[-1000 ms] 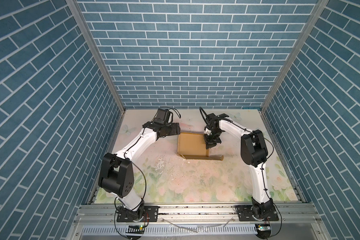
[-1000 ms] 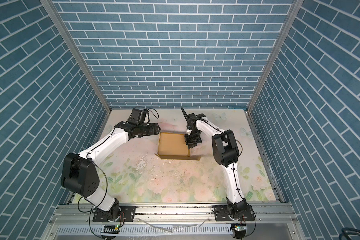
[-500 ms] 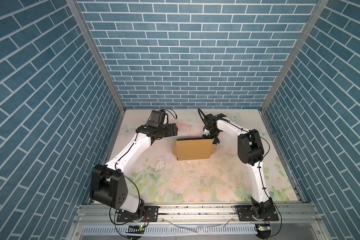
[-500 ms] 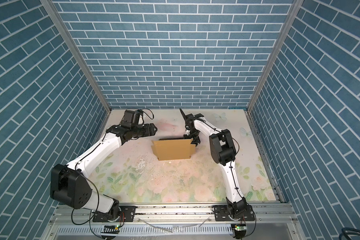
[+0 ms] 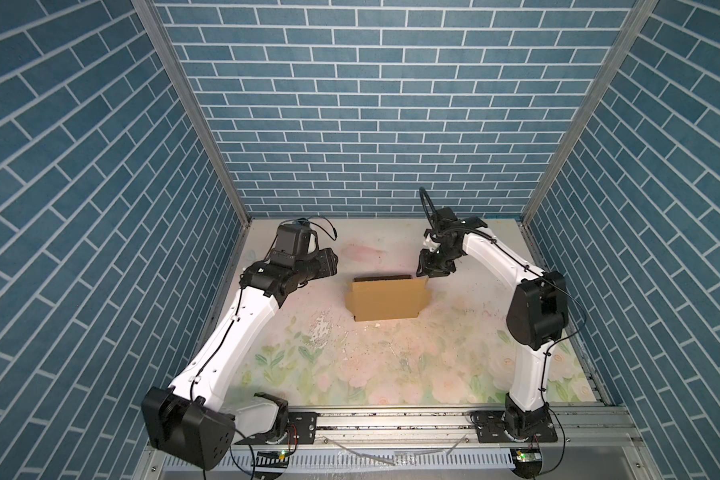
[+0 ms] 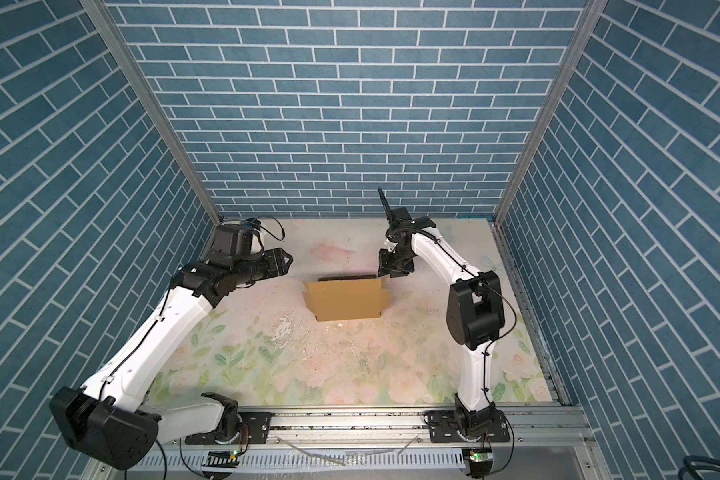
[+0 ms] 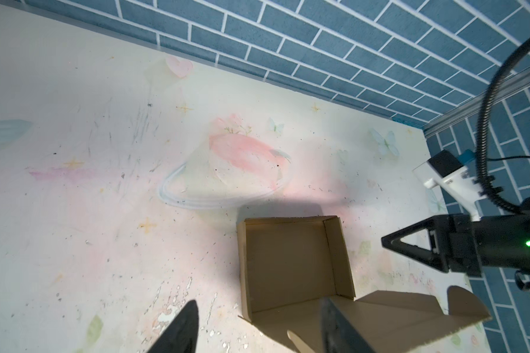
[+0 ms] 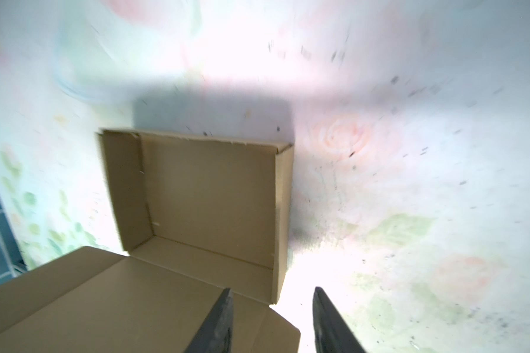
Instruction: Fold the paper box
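Presently the paper box (image 5: 385, 299) sits on the table (image 5: 391, 365), nearer the back edge than the front and about midway between the side edges. Its tray is open and its lid panel is raised along the front side. The left gripper (image 5: 331, 265) hangs apart from the box, jaws moderately spread and empty. The right gripper (image 5: 428, 272) hovers just beside the box's back right corner, jaws parted with nothing held.

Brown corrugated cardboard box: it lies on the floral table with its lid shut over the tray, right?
Wrong on the lid: the brown corrugated cardboard box has its lid open, off the tray, whose bare floor shows in the left wrist view. It does lie on the floral table.
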`<state>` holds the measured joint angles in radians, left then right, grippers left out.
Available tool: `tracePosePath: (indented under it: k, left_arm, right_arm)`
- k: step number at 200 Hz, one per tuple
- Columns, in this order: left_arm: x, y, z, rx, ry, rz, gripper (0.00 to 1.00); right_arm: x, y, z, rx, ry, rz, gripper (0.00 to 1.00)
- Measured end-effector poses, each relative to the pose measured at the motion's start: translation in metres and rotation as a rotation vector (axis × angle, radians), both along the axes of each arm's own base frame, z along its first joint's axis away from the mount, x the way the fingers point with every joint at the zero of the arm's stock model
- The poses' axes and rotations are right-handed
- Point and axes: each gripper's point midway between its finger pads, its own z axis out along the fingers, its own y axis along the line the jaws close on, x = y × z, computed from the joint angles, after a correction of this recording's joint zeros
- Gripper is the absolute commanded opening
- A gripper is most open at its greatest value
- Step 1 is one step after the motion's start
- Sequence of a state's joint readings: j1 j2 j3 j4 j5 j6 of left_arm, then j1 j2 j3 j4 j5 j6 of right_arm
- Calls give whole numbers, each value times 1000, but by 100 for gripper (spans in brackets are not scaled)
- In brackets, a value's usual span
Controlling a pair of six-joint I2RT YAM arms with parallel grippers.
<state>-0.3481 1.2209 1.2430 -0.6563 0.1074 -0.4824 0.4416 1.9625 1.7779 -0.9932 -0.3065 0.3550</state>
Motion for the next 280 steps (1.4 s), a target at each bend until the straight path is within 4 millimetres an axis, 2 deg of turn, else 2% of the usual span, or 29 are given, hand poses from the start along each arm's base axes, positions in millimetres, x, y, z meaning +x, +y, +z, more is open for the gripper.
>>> tracePosePath:
  k: [17, 30, 65, 95, 123, 168, 190, 237, 280]
  left_arm:
    - [-19, -12, -2, 21, 20, -21, 47]
    - [-34, -24, -9, 45, 43, -50, 44]
    - [-72, -49, -42, 126, 127, -107, 40]
    - [-92, -63, -77, 184, 200, -122, 38]
    - [-99, -74, -109, 218, 260, -121, 38]
    - [-82, -94, -139, 233, 287, -105, 38]
    - [-69, -103, -146, 247, 283, -98, 38]
    - [-33, -123, -144, 239, 236, -88, 39]
    - [4, -131, -130, 220, 181, -69, 40]
  right_arm:
    - [4, -3, 5, 34, -32, -2, 36]
    - [2, 0, 0, 52, -30, 17, 33]
    - [-8, 8, -19, 97, -1, 65, 26]
    - [-16, 17, -22, 165, 2, 108, 24]
    - [-30, 18, -17, 208, -1, 138, 22]
    - [-57, 16, 0, 277, -16, 169, 21]
    - [-69, 15, 6, 299, -20, 179, 21]
    - [-90, 18, 15, 325, -24, 211, 21]
    - [-103, 31, 14, 334, -27, 260, 20]
